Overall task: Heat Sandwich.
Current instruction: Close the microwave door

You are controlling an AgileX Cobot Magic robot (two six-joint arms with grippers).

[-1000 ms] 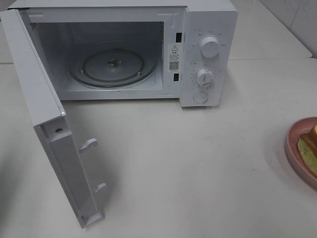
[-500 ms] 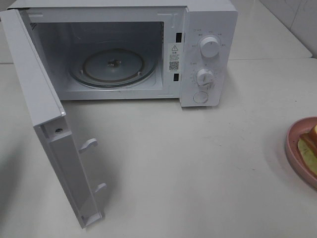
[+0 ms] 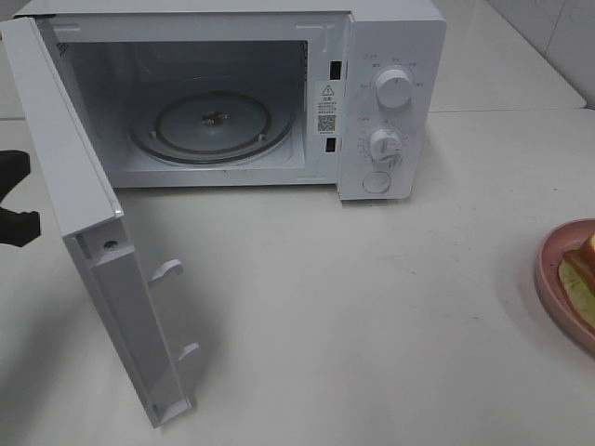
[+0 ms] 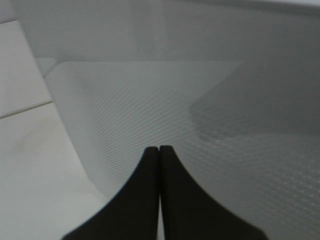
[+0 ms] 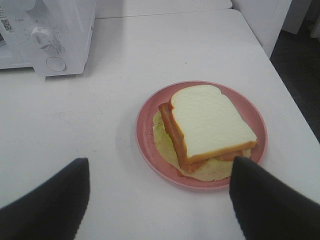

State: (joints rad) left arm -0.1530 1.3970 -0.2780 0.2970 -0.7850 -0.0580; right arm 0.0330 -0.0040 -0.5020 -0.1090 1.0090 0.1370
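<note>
Sandwich (image 5: 210,125) sitting on pink plate (image 5: 148,142) — tabletop (image 3: 372,307), right of open microwave (image 3: 390,56).
Left claw (image 4: 159,150) pressed together by the door (image 3: 84,232); right claw (image 5: 159,190) spread wide — hovering near the plate.

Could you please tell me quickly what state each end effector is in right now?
Left end effector: closed, holding nothing, next to the microwave door.
Right end effector: open, empty, above the table near the sandwich.
</note>
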